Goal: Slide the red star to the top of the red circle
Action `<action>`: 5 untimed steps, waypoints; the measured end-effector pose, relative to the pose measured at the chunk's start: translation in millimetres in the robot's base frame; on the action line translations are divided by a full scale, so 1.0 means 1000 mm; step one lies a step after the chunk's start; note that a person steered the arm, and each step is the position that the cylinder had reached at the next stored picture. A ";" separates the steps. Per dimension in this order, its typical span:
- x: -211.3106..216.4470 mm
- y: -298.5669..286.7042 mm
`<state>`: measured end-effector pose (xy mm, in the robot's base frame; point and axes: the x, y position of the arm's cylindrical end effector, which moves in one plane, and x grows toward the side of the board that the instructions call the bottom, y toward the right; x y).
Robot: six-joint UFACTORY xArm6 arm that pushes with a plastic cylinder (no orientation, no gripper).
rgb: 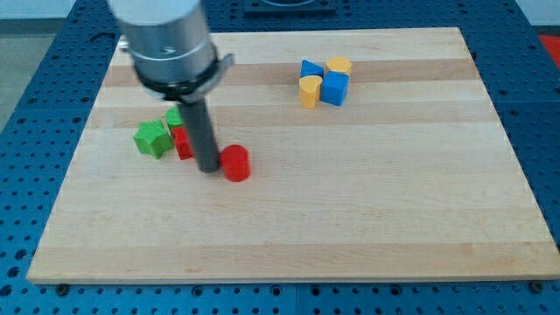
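Note:
The red circle (235, 163) lies on the wooden board left of the middle. The red star (182, 143) lies just to its left, partly hidden behind my rod. My tip (208, 168) rests on the board between the two, touching or nearly touching the circle's left side and the star's lower right. The star sits left of the circle and slightly higher in the view.
A green star (152, 138) lies left of the red star, and another green block (175, 116) shows behind the rod. At the view's upper right stand two blue blocks (311, 69) (335, 87), a yellow heart (310, 90) and another yellow block (339, 66).

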<state>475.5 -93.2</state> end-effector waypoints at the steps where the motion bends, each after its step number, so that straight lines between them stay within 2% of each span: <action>1: 0.000 0.017; 3: 0.000 -0.086; 4: -0.004 -0.099; 5: -0.040 -0.077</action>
<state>435.3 -170.2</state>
